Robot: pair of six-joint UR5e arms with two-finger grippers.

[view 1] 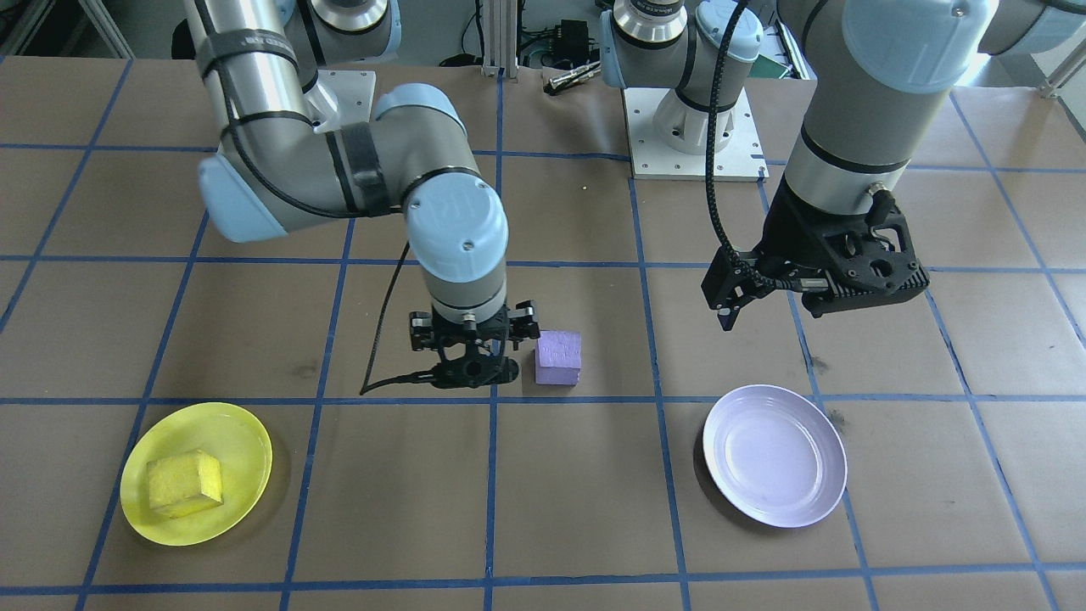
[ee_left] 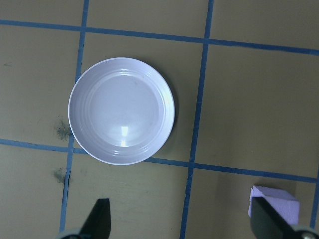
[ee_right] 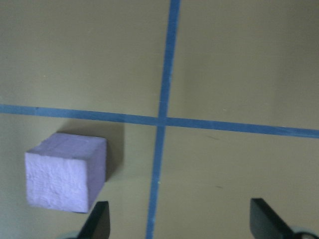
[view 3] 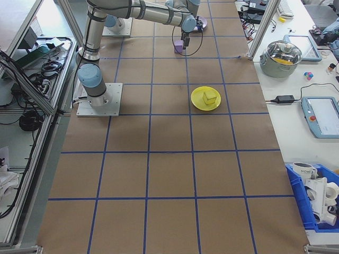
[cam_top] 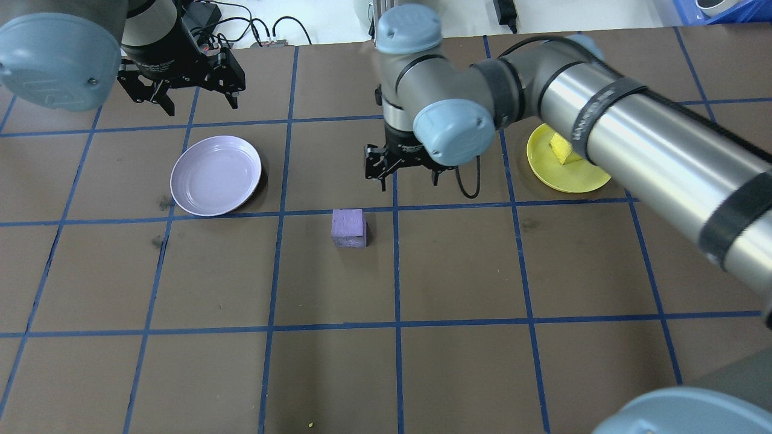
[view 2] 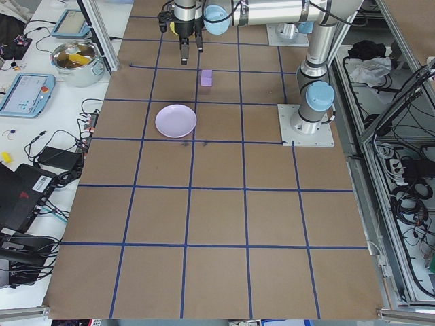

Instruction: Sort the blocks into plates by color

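Observation:
The yellow block [view 1: 182, 484] lies in the yellow plate [view 1: 246, 428], also seen in the overhead view as block [cam_top: 561, 149] and plate [cam_top: 573, 181]. On the bare table near the middle sits the purple block [view 1: 558, 358] [cam_top: 348, 228]. My right gripper [view 1: 473, 373] [cam_top: 409, 179] hangs open and holds nothing, just beside that block. In the right wrist view the block [ee_right: 67, 172] lies outside the left finger. My left gripper [view 1: 768, 310] [cam_top: 201, 105] is open, high on my side of the lavender plate [view 1: 774, 467] [cam_top: 216, 175] [ee_left: 122, 110], which holds nothing.
Blue tape lines grid the brown table. The left arm's white base plate [view 1: 691, 161] sits at the robot's side of the table. Off the table's edge are a steel pot [view 2: 78, 61], tablets and cables; a blue bin [view 3: 318, 203] stands off the same edge.

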